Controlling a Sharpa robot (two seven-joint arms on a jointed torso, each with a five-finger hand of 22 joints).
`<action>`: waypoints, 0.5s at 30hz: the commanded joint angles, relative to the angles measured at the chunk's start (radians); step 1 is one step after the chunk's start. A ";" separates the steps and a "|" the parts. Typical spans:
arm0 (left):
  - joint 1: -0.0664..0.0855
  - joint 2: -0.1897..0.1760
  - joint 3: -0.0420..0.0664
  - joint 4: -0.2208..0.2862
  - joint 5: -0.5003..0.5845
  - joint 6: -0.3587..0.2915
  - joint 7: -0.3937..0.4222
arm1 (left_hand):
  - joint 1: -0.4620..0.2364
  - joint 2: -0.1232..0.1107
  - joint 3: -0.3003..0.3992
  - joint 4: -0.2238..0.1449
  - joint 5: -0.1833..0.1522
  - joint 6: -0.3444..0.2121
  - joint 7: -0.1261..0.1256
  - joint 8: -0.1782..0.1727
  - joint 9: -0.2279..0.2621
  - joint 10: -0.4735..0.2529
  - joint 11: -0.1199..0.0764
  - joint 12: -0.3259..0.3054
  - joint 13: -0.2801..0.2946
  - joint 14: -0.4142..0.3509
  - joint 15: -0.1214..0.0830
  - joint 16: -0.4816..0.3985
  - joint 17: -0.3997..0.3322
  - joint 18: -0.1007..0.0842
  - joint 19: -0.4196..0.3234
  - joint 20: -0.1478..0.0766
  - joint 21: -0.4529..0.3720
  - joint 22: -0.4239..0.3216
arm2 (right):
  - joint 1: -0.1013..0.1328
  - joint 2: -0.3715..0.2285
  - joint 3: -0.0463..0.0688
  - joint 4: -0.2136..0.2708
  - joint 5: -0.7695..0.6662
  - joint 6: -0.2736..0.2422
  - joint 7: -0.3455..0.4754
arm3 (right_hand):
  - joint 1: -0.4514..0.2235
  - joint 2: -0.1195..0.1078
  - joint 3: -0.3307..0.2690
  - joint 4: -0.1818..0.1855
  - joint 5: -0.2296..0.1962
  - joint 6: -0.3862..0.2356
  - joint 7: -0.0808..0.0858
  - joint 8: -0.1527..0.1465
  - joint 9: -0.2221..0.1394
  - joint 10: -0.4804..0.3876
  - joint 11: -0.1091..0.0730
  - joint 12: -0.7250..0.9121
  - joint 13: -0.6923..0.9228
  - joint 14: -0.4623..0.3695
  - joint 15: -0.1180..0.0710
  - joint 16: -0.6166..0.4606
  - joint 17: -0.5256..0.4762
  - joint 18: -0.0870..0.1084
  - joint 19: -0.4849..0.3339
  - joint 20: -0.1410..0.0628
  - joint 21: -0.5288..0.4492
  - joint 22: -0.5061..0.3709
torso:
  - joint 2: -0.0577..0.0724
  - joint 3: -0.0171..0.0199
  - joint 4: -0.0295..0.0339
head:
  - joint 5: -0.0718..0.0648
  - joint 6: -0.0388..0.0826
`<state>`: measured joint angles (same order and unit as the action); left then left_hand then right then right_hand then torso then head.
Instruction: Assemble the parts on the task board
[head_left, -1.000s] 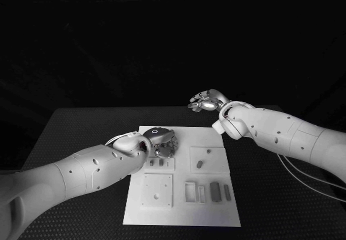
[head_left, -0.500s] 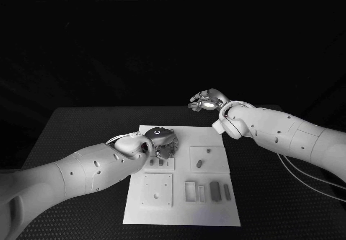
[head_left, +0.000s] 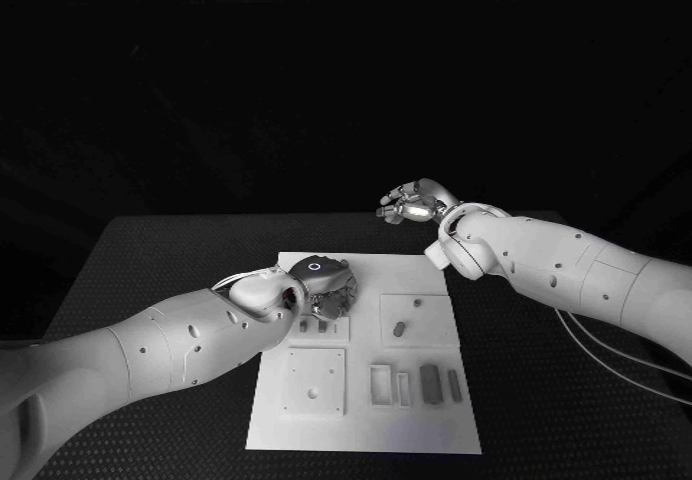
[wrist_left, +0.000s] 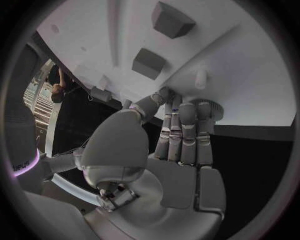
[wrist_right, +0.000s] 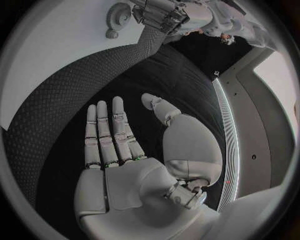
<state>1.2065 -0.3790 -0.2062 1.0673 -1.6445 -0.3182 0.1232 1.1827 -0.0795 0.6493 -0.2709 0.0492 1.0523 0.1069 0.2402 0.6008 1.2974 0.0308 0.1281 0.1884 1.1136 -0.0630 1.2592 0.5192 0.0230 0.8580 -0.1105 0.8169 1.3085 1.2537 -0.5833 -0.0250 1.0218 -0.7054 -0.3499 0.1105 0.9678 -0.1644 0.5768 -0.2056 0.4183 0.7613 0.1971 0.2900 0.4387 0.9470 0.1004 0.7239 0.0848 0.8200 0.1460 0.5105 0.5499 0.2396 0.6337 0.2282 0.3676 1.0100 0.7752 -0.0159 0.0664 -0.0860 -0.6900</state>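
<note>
Task board (head_left: 433, 420): left hand (head_left: 320, 283) has stayed in place over its far corner, fingers (wrist_left: 182, 135) together and empty, no part grasped; right hand (head_left: 414, 203) stays flat-open beyond.

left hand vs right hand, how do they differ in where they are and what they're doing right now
The left hand is low over the far left part of the task board, fingers reaching down at the board's surface; the right hand is raised beyond the board's far edge, over the black table. In its wrist view the right hand lies flat, fingers straight and apart, holding nothing; the left hand has its fingers close together. Both are silver hands on white arms.
</note>
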 joint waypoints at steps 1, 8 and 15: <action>-0.021 -0.009 -0.015 -0.004 -0.002 0.062 -0.019 | 0.002 0.014 -0.001 0.004 0.004 0.009 -0.002 0.006 0.001 0.022 0.016 0.001 0.011 0.006 -0.001 0.006 -0.002 0.015 0.007 -0.046 0.007 0.014 | 0.000 0.001 0.000 0.002 -0.002 0.010 0.011 | 0.006 0.003 -0.005 0.003 0.006 0.008 0.009 0.005 -0.002 -0.204 0.075 0.006 -0.001 -0.005 -0.002 -0.005 0.001 -0.007 -0.002 0.001 -0.006 0.002 | 0.000 0.0000 0.0005 | 0.000 0.001; -0.021 -0.023 -0.012 0.012 0.028 0.015 -0.014 | 0.003 0.016 -0.001 0.000 0.005 0.013 -0.004 0.008 0.001 0.028 0.013 -0.001 0.012 0.015 -0.004 0.009 -0.004 0.017 0.015 -0.049 0.009 0.014 | 0.000 0.001 0.000 0.001 -0.002 0.009 0.011 | 0.006 0.003 -0.005 0.003 0.006 0.008 0.009 0.005 -0.002 -0.204 0.075 0.006 -0.002 -0.005 -0.002 -0.005 0.001 -0.007 -0.002 0.001 -0.006 0.002 | 0.000 0.0002 -0.0002 | 0.002 0.004; -0.021 -0.031 0.022 0.022 0.048 -0.009 -0.011 | 0.003 0.016 0.000 -0.002 0.005 0.015 -0.005 0.009 0.000 0.031 0.012 -0.002 0.012 0.020 -0.005 0.010 -0.005 0.017 0.020 -0.051 0.011 0.014 | 0.000 0.000 0.000 0.001 -0.002 0.009 0.012 | 0.006 0.003 -0.005 0.003 0.006 0.008 0.009 0.005 -0.002 -0.204 0.075 0.006 -0.002 -0.005 -0.002 -0.006 0.001 -0.007 -0.002 0.001 -0.007 0.003 | 0.000 0.0006 0.0009 | 0.003 0.007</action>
<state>1.1877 -0.4083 -0.1833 1.0885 -1.6124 -0.3460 0.1233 1.1842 -0.0710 0.6483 -0.2705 0.0512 1.0590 0.0997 0.2447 0.6005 1.3213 0.0393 0.1275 0.1889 1.1276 -0.0692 1.2662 0.5150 0.0224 0.8724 -0.1106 0.8221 1.3084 1.2537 -0.5834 -0.0250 1.0214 -0.7054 -0.3500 0.1110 0.9678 -0.1644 0.5768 -0.2055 0.4183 0.7633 0.1952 0.2900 0.4378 0.9470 0.1004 0.7239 0.0838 0.8200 0.1459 0.5105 0.5497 0.2396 0.6338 0.2282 0.3676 1.0109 0.7756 -0.0157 0.0667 -0.0830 -0.6842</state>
